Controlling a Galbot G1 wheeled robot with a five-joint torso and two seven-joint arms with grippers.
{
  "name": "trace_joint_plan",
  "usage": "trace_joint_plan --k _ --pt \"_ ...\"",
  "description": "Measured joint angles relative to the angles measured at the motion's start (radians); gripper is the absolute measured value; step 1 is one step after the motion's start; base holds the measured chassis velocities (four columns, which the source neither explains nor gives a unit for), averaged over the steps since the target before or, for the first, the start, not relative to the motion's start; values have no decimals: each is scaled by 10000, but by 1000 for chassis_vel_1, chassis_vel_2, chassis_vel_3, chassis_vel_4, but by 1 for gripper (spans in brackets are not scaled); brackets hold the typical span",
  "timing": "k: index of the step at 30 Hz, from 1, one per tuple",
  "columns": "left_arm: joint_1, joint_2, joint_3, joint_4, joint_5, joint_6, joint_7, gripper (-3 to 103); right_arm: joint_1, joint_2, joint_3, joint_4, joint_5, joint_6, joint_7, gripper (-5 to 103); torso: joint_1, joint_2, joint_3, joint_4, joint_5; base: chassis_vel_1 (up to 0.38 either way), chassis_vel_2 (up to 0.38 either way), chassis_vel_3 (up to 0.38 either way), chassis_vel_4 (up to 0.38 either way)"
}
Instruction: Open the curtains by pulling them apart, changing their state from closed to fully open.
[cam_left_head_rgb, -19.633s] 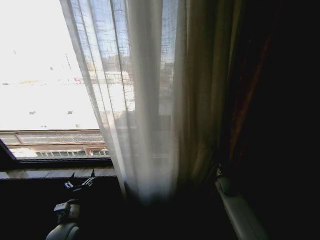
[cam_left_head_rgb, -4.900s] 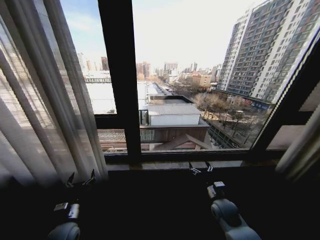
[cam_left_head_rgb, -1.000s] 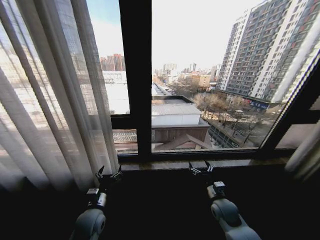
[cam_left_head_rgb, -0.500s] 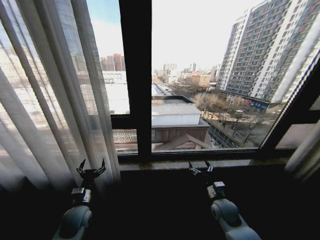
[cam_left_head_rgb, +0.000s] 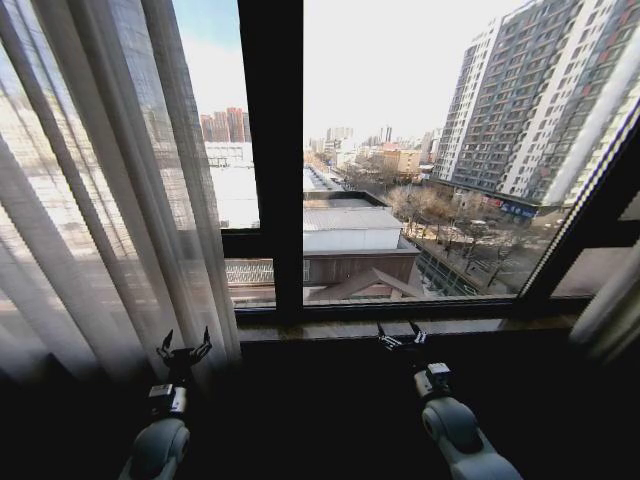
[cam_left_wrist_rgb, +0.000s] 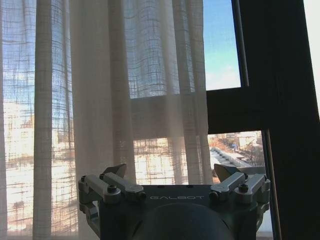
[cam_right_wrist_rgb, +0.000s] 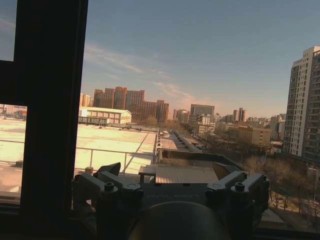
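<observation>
You've got the curtains (cam_left_head_rgb: 100, 190) bunched on the left side of the window: sheer white fabric in vertical pleats, hanging top to bottom and fanning wider toward the hem, with city buildings showing through the weave. Their inner edge ends just left of the dark vertical bar, so the middle glass is uncovered. At the far right edge you see another pale fold (cam_left_head_rgb: 610, 310), pulled aside.
</observation>
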Motion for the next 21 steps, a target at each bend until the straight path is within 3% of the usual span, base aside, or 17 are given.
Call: trace_joint_plan --k 12,18,21 --pt "-199 92 -74 426 -47 -41 -214 99 0 0 0 0 0 0 0 100 -1 1 0 0 0 -74 35 73 -29" --pt "-814 505 77 1373 -465 -12 -331 99 1 0 0 0 0 0 0 100 4 -1 2 1 0 -35 20 41 -23" --pt "-1518 744 441 2093 -941 -32 -62 99 0 0 -1 0 0 0 -1 100 -3 2 -1 2 -3 0 0 0 0"
